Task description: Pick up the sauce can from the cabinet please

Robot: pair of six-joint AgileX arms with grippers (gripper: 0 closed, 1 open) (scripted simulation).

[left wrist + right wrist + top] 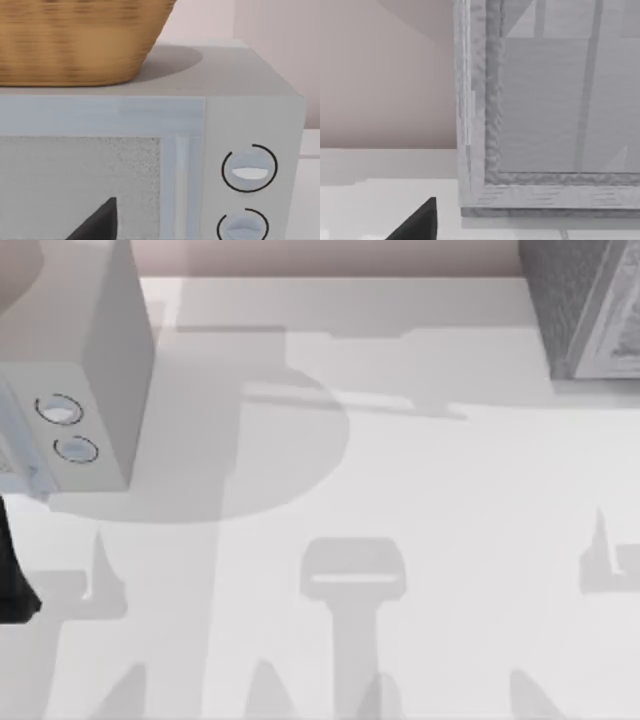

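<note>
Looks like the very start: nothing is grasped yet, both arms seem parked. The big dark grey speckled cabinet with the pale front frame [585, 310] sits at the surface's [400, 490] far right corner. The right wrist view faces its closed-looking front [555, 100]; the sauce can is presumably inside. Both hands are empty. Next move probably means the right arm reaching in there.

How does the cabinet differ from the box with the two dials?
The cabinet is dark grey and speckled, at the table's far right; the dial box is smooth light grey, at the far left. A wicker basket sits on the dial box. Both are boxy with pale fronts.
</note>
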